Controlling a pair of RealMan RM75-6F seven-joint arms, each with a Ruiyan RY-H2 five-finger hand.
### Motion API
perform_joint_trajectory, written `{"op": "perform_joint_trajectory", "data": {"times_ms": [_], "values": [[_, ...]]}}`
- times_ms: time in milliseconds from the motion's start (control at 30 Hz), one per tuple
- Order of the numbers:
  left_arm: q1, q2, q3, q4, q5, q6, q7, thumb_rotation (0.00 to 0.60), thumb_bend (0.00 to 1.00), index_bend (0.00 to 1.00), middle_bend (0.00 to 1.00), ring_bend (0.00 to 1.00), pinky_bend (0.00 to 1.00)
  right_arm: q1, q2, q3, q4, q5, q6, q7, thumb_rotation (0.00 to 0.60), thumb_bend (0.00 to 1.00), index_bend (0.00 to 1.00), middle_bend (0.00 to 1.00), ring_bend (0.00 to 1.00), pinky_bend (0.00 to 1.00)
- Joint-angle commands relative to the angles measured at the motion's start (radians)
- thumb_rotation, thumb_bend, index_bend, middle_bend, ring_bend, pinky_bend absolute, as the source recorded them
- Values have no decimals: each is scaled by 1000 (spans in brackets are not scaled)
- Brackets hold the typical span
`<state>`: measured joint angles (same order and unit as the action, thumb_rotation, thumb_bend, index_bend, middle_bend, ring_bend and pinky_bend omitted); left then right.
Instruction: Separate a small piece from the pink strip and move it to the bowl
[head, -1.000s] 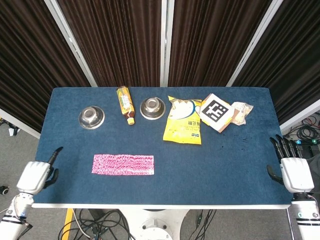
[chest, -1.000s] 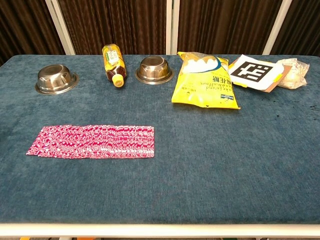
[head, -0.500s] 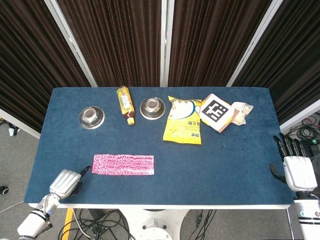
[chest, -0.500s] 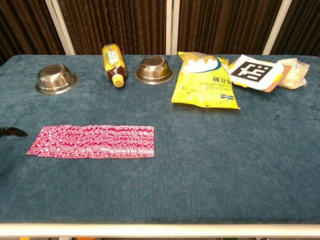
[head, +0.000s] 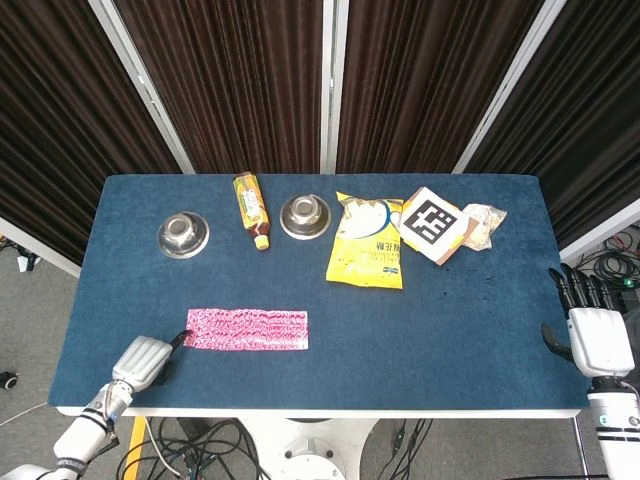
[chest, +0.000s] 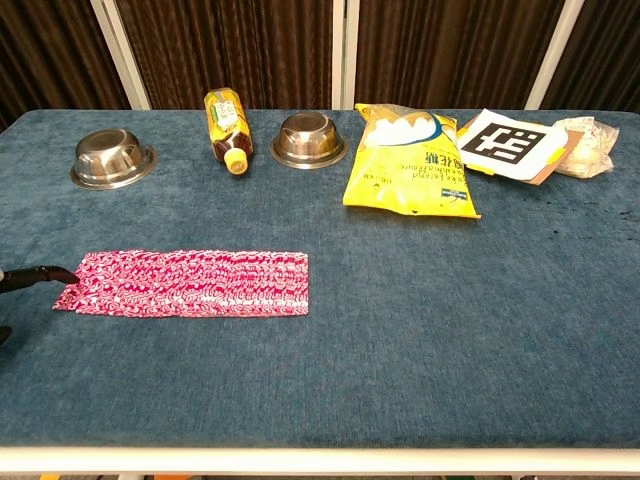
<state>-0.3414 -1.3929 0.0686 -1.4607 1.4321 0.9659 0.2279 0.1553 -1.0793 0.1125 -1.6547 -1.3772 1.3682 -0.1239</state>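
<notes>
The pink strip (head: 246, 329) (chest: 185, 283) lies flat on the blue table (head: 420, 320), near its front left. My left hand (head: 145, 357) sits at the front left edge, and a black fingertip (chest: 40, 273) touches the strip's left end. It holds nothing. Two steel bowls stand at the back: one at the left (head: 183, 234) (chest: 113, 158), one nearer the middle (head: 305, 216) (chest: 309, 140). My right hand (head: 592, 335) hovers off the table's right edge, fingers apart and empty.
A tea bottle (head: 251, 208) lies between the bowls. A yellow snack bag (head: 368, 254), a card with a black-and-white marker (head: 433, 225) and a clear wrapped packet (head: 482, 224) fill the back right.
My left hand has moved right along the front edge, and its fingertip now reaches the strip's left end. The right hand has barely moved.
</notes>
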Motion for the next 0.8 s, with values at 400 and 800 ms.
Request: {"op": "perform_joint_trajectory", "data": {"times_ms": [400,800], "values": [[-21,-13,6,17,-36,-30,12,600,591,106,938,916,1000,1,-3,-4,10,13,-10,2,600,298,0,0,0,0],[-32,-38,-17,75,-98,-25,66,600,591,106,938,915,1000,2,-14,-4,24,20,-13,9,600,297,0,0,0,0]]}}
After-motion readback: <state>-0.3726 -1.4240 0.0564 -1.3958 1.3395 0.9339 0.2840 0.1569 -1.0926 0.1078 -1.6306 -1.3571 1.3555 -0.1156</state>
